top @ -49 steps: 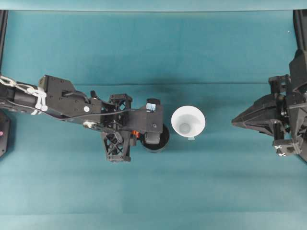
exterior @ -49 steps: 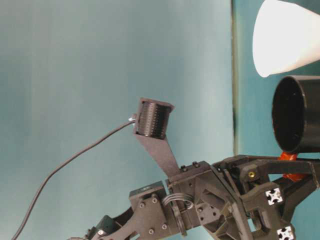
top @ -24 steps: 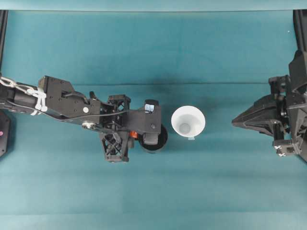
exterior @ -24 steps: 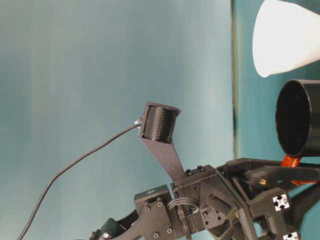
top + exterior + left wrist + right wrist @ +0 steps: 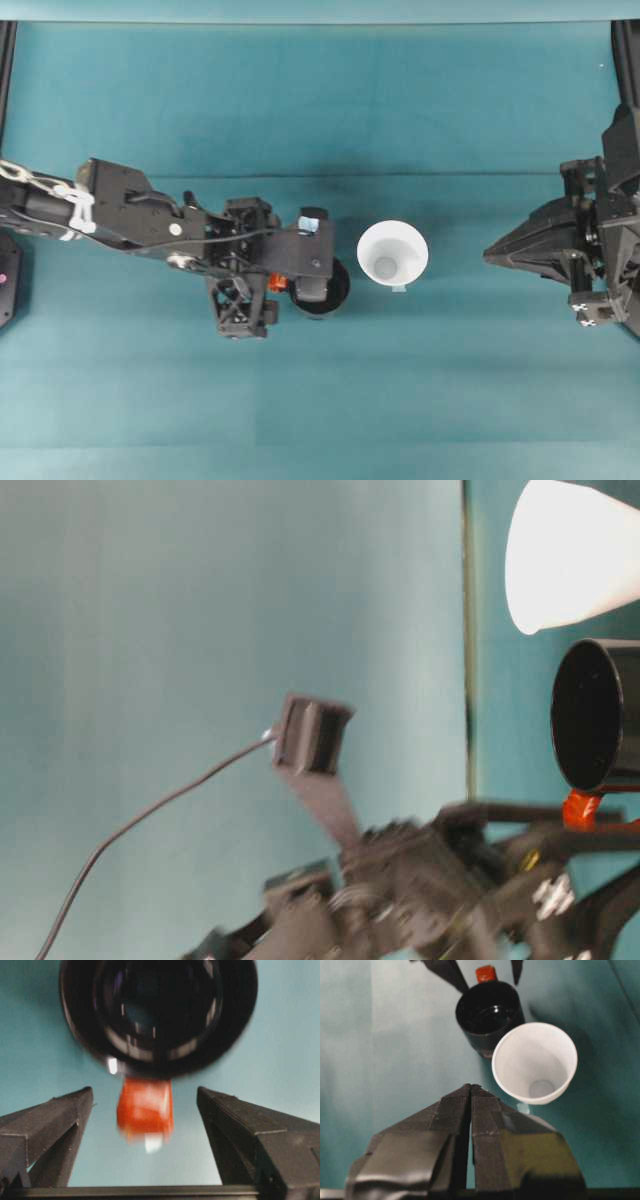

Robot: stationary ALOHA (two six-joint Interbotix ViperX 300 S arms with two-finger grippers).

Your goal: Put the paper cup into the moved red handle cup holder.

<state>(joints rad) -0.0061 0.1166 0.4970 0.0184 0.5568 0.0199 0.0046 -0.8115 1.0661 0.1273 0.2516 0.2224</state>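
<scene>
The white paper cup stands upright on the teal table, just right of the black red handle cup holder. The two also show in the right wrist view, as cup and holder. The holder's red handle points left toward my left arm. My left gripper is open, its fingers on either side of the handle without touching it. My right gripper is shut on nothing and points at the cup from the right, a little apart from it.
The left arm's wrist camera mount covers part of the holder from above. Its cable hangs behind it. The right arm's body fills the table's right edge. Bare teal cloth lies in front of and behind the cup.
My left arm has drawn back slightly to the left, away from the holder. The cup and my right arm have stayed put; the holder has shifted slightly left.
</scene>
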